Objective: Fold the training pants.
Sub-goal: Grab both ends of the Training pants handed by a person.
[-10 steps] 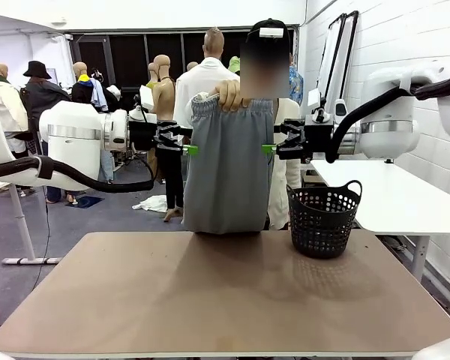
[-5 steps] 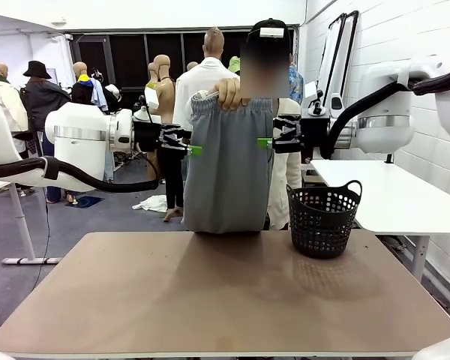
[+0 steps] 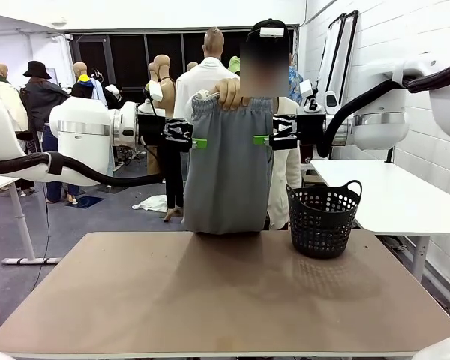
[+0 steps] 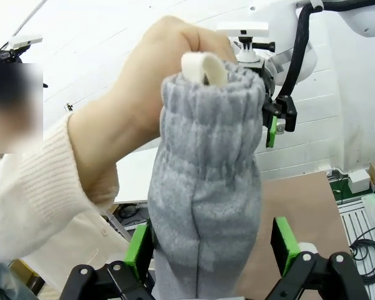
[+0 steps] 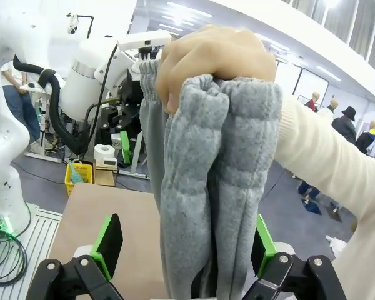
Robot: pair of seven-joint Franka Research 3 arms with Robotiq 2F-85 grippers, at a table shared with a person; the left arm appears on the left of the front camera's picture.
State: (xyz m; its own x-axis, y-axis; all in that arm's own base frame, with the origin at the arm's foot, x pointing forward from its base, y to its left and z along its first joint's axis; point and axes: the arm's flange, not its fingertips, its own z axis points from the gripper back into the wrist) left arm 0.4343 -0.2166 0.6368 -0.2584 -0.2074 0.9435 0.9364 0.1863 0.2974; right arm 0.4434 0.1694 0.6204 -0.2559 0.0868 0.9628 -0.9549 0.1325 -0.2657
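Hanging from the person's hand (image 3: 229,94), the training pants (image 3: 229,165) are bunched at the elastic waistband, with the hem down near the far edge of the table (image 3: 210,300). The left gripper (image 3: 198,142) and right gripper (image 3: 259,139) flank the upper sides, jaws apart, fabric between the pads, nothing clamped. Expect light, soft, floppy cloth that likely sags and slips. You take hold just below the waistband at each side edge, pinching all layers.

No readable text.
The white patch (image 3: 271,31) on the cap (image 3: 279,24) may carry print, but it is too small to tell; the white loop (image 4: 203,66) atop the pants (image 4: 206,187) looks blank.
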